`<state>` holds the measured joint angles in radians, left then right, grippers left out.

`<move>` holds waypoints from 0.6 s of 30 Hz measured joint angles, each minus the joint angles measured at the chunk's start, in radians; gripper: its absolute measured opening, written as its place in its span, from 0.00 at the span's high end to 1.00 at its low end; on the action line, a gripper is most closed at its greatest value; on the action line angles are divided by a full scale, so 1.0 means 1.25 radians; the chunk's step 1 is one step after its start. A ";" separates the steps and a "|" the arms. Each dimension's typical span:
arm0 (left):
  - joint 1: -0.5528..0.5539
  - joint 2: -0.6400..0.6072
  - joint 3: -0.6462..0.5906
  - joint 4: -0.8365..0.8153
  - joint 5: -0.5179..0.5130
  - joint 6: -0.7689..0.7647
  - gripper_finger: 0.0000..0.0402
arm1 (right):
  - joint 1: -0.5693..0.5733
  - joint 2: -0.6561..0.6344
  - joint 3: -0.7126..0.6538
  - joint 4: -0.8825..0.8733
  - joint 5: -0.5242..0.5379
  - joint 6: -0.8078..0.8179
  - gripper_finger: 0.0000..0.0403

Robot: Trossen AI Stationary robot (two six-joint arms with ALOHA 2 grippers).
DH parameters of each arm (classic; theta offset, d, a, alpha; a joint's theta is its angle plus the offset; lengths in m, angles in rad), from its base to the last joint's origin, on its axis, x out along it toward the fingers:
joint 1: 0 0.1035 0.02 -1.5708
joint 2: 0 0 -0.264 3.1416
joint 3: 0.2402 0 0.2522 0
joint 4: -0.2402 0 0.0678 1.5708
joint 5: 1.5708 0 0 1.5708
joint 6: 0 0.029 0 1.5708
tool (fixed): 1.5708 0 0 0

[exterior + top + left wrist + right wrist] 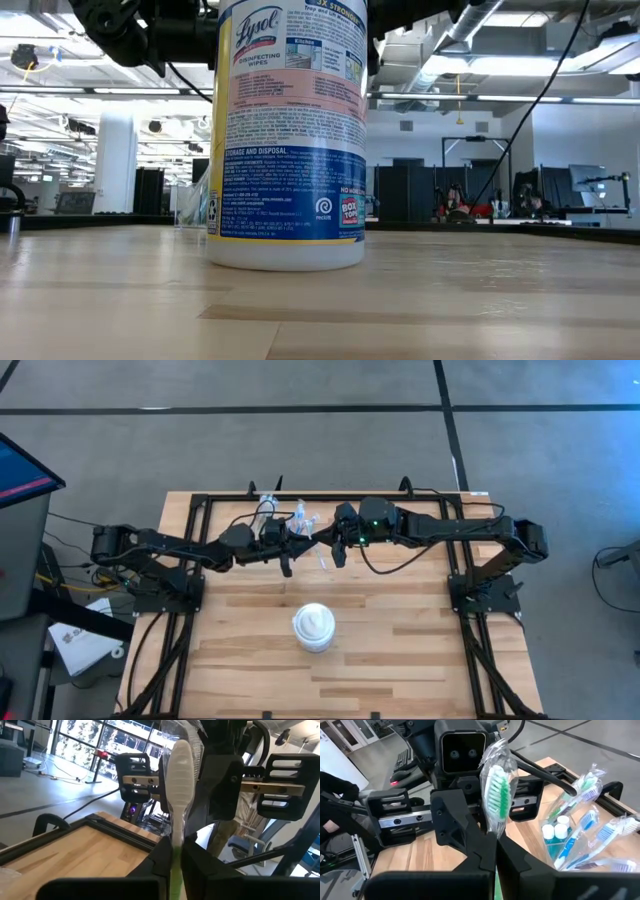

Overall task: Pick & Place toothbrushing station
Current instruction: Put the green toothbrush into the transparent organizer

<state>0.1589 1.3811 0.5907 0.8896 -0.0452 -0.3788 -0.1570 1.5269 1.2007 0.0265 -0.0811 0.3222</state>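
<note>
Both arms reach inward and meet behind the white wipes tub point(314, 628), near the table's far edge. The left gripper point(175, 865) and right gripper point(495, 851) are both clamped on one wrapped green toothbrush point(498, 795), its long axis upright, head uppermost. The cup point(570, 837) of blue toothbrushes stands just beside them

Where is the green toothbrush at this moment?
The green toothbrush, wrapped in clear plastic, is held between both shut grippers, left gripper and right gripper, above the table's far middle, beside the cup of blue toothbrushes.
</note>
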 joint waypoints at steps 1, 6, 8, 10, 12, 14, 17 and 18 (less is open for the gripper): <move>0.001 0.000 0.000 -0.001 0.000 0.003 0.97 | 0.000 0.000 0.000 0.000 0.000 0.000 1.00; 0.010 0.000 -0.001 -0.019 -0.002 0.004 0.96 | -0.008 -0.001 0.000 -0.009 -0.003 0.000 0.96; 0.015 0.000 -0.001 -0.028 -0.003 0.004 0.96 | -0.010 -0.001 0.000 -0.016 -0.003 0.000 0.92; 0.020 0.000 -0.001 -0.038 -0.003 0.005 0.97 | -0.014 -0.001 0.000 -0.016 -0.004 0.000 0.86; 0.026 -0.004 -0.002 -0.041 -0.004 0.006 0.96 | -0.015 -0.001 0.000 -0.016 -0.006 0.000 0.82; 0.034 -0.014 -0.003 -0.040 -0.005 0.015 0.96 | -0.018 -0.001 0.000 -0.017 -0.006 0.000 0.78; 0.049 -0.052 -0.003 -0.102 -0.008 0.049 0.96 | -0.018 -0.001 0.000 -0.021 -0.006 0.000 0.74; 0.054 -0.069 -0.002 -0.128 -0.017 0.055 0.96 | -0.018 -0.001 0.000 -0.024 -0.006 0.000 0.73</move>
<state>0.2266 1.2951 0.5878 0.7295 -0.0664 -0.3095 -0.1799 1.5257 1.2007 -0.0040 -0.0889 0.3222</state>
